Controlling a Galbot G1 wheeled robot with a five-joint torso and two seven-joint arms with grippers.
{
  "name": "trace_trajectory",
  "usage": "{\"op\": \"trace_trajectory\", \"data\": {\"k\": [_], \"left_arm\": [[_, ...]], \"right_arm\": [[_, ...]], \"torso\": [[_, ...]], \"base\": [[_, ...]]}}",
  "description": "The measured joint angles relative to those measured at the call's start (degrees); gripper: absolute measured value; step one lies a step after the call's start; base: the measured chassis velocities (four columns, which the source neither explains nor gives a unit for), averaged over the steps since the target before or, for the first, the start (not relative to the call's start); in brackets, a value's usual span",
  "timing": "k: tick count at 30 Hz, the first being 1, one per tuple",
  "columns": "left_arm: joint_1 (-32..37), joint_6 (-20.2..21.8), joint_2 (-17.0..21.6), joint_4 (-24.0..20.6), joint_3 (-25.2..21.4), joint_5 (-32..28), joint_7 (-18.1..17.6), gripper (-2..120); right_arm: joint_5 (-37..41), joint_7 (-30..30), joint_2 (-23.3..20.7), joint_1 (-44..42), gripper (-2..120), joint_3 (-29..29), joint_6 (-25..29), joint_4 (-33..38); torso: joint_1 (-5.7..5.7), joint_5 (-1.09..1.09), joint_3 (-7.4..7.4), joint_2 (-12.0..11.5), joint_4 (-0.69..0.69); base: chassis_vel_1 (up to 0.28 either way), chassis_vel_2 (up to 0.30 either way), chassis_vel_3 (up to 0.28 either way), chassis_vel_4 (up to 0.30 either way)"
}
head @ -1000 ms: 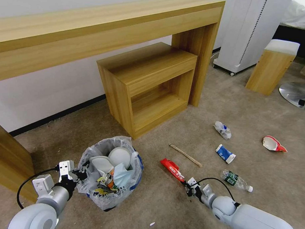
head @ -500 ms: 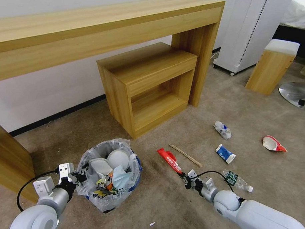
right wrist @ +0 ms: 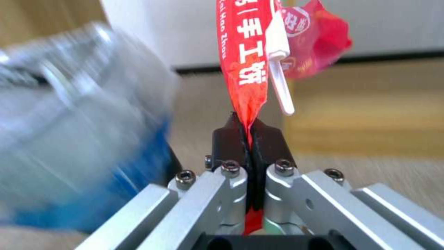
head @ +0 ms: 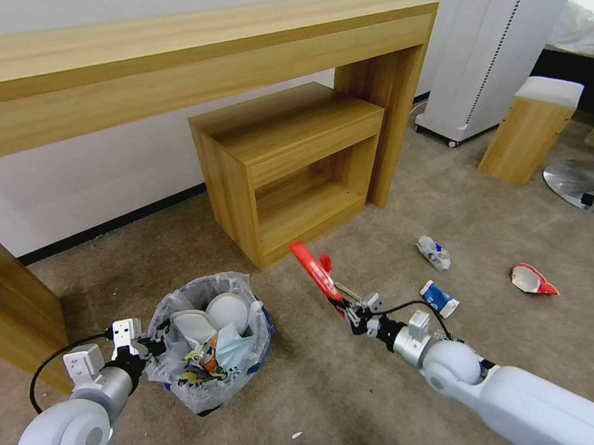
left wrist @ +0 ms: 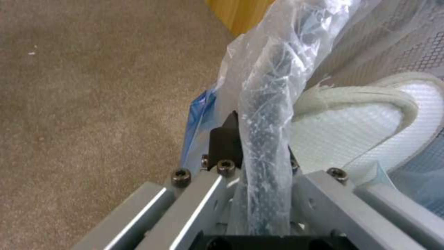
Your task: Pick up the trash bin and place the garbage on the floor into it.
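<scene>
Right gripper [head: 345, 307]: lower middle of the head view, pinched tight on the very tail of the red wrapper [head: 313, 270], which sticks up and away from it, off the floor [head: 355, 402].
Left gripper [head: 153, 345]: lower left, clamped on the bag-covered rim of the trash bin [head: 209, 345]; the left wrist view has the rim running right between its fingers.
Bin contents: white slippers [head: 212, 316], a blue mask [head: 233, 345], some small bits. Already pretty full.
Risk 1: wrapper is held by a sliver of foil, so a quick swing could let it slip out short of the bin.
Risk 2: it's long and floppy, might drape over the rim or bounce off the heaped slippers instead of dropping in.
Risk 3: bin is clamped at only one edge, so a bump from the right arm could tip it and spill stuff.
Left on the floor: a plastic bottle [head: 434, 253], a blue-and-white piece [head: 439, 299], a red-and-white scrap [head: 533, 280], right of frame.
</scene>
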Motion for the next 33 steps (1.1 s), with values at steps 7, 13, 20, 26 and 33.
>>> {"op": "trace_trajectory", "data": {"k": [7,13,20,26,33], "left_arm": [[0.0,0.1,0.0,0.0,0.2,0.2,0.0,1],[0.0,0.2,-0.2,-0.5,0.3,0.3,-0.1,1],[0.2,0.3,-0.4,-1.3,0.3,0.3,-0.2,1],[0.7,0.5,-0.7,-2.8,0.3,0.3,-0.3,1],[1.4,0.6,-1.0,-4.4,0.1,0.3,-0.3,1]], "right_arm": [[2.7,-1.7,-1.8,1.3,0,0.8,0.1,6.6],[5.2,-3.7,-2.9,5.9,0,-2.2,-1.1,13.4],[6.3,-5.2,-2.5,9.6,0,-6.5,-1.2,14.7],[8.1,-8.7,-1.6,15.4,0,-14.4,-0.9,13.5],[8.3,-9.6,0.0,19.8,0,-20.9,-1.3,11.8]], "torso": [[0.0,0.0,0.0,0.0,0.0],[0.0,0.0,0.0,0.0,0.0],[0.0,0.0,0.0,0.0,0.0],[0.0,0.0,0.0,0.0,0.0],[0.0,0.0,0.0,0.0,0.0]], "base": [[0.0,0.0,0.0,0.0],[0.0,0.0,0.0,0.0],[0.0,0.0,0.0,0.0],[0.0,0.0,0.0,0.0],[0.0,0.0,0.0,0.0]]}}
